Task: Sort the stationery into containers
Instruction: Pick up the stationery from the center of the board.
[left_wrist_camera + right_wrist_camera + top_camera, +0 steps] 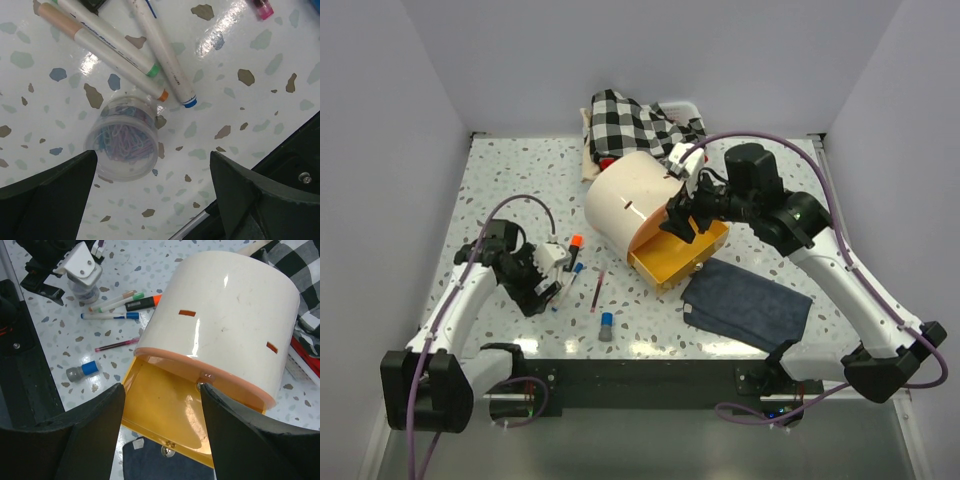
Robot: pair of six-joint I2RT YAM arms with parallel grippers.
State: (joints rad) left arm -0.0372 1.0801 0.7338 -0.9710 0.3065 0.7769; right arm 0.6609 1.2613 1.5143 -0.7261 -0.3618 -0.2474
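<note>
At the middle of the speckled surface (500,180) stands the cream drum cabinet (625,200), its yellow drawer (685,262) pulled out beside the dark blue cloth (748,305). The right claw (161,395) hangs over the open drawer, fingers partly spread, holding nothing. Toward the left, the left claw (152,160) gapes wide around the small clear pot (125,142) of paper clips, which sits upright just beside three pens (115,47).

a robot lab bench: plain white walls (420,80) box in a speckled table (510,170).
</note>
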